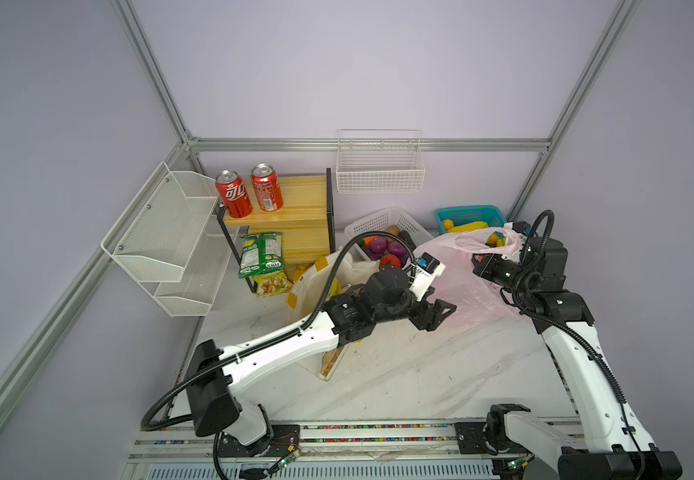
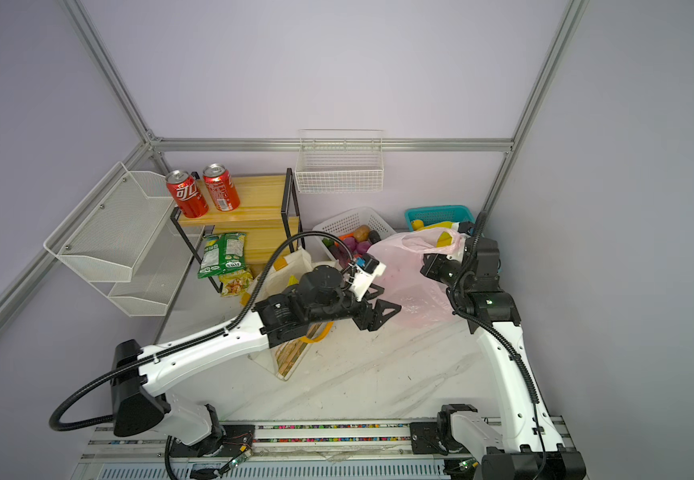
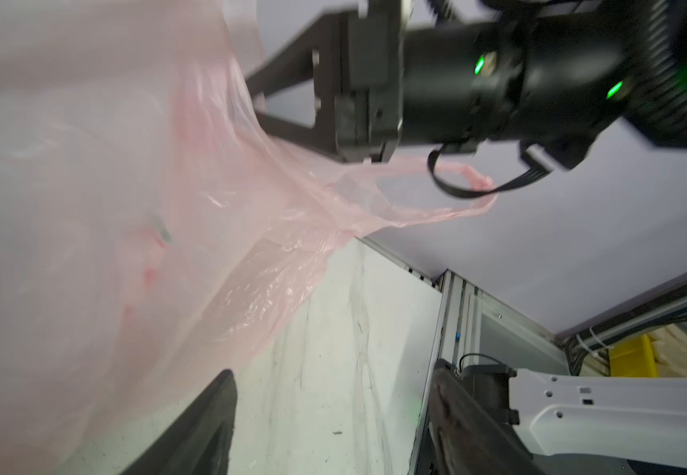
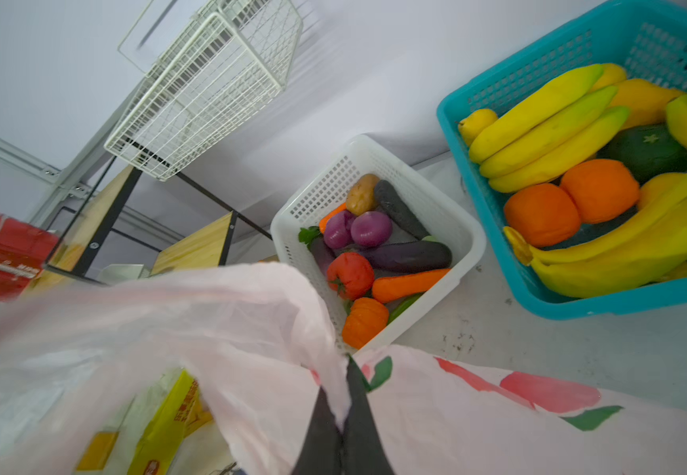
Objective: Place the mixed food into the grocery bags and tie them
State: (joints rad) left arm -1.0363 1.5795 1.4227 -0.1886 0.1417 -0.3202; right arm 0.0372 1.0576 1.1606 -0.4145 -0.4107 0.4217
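Hovering beside the pink bag [image 1: 461, 291] on the surface [image 1: 420, 374], my left tool [image 1: 440, 316] has jaws spread and empty, probably to catch a handle; farther back, my right tool [image 1: 478, 261] pinches the bag's rim so its mouth stands lifted.

- Pink plastic bag [image 1: 465, 286]: thin and translucent, with red peach prints and green leaves. It stands puffed up just in front of the white basket [image 1: 382, 218], toward its right. One rim edge is drawn up taut, and one handle loop [image 3: 436, 216] hangs slack.
- Canvas tote [image 1: 307, 291]: cream with yellow-orange handle patches. It is slumped just left of the white basket, mouth open.
- Yellow crisp packet [image 4: 160, 427]: red print, partly showing inside the tote's mouth.
- Two round orange fruits [image 4: 541, 214]: right of the white basket, touching each other.
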